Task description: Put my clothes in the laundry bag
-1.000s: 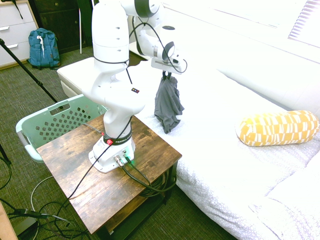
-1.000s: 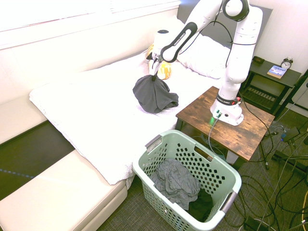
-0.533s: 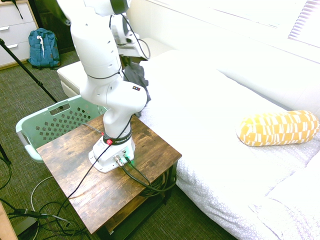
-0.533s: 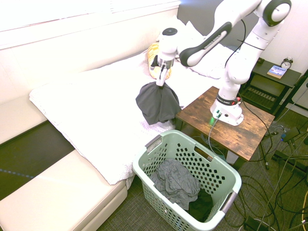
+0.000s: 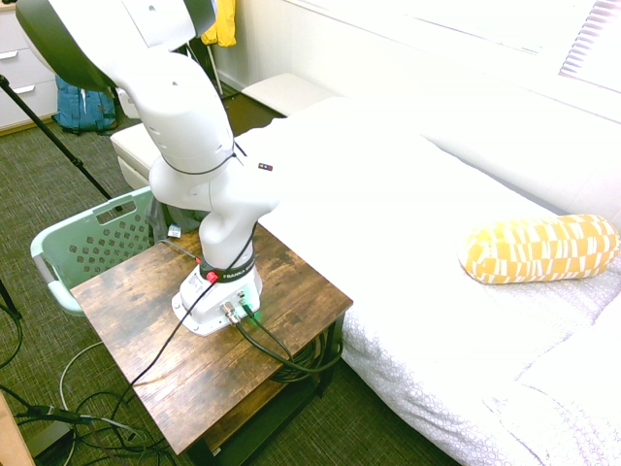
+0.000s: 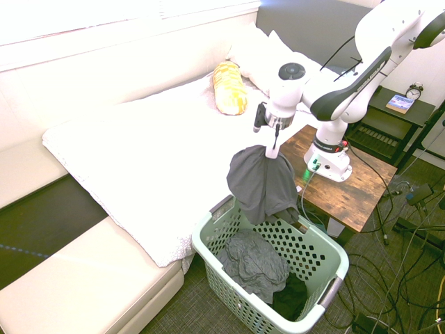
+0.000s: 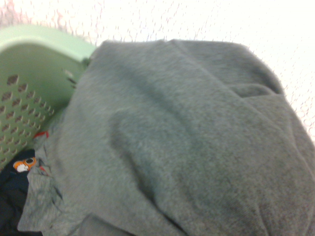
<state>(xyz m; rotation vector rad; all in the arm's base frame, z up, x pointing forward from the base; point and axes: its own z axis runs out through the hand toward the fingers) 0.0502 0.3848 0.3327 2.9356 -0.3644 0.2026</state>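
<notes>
Gripper (image 6: 272, 152) clamped shut on dark grey garment (image 6: 263, 184), which hangs right under it. Below: green laundry basket (image 6: 270, 261), grey cloth (image 6: 254, 264) inside (rumpled). Farther off, beyond the gripper: yellow patterned bolster (image 6: 229, 88) on bed.

White-covered bed (image 6: 139, 153), bearing a yellow-and-white patterned cylindrical bolster (image 6: 229, 88) and pale fabric pillows (image 6: 252, 52). Dark grey woven-textured floor (image 5: 49, 189), bearing a mint-green perforated plastic basket (image 6: 320, 247).

A bedroom: a wide bed with white patterned bedding (image 6: 146, 160), a yellow-and-white bolster pillow (image 6: 229, 88) and a small black twin-bell alarm clock (image 6: 414, 90) show it.
</notes>
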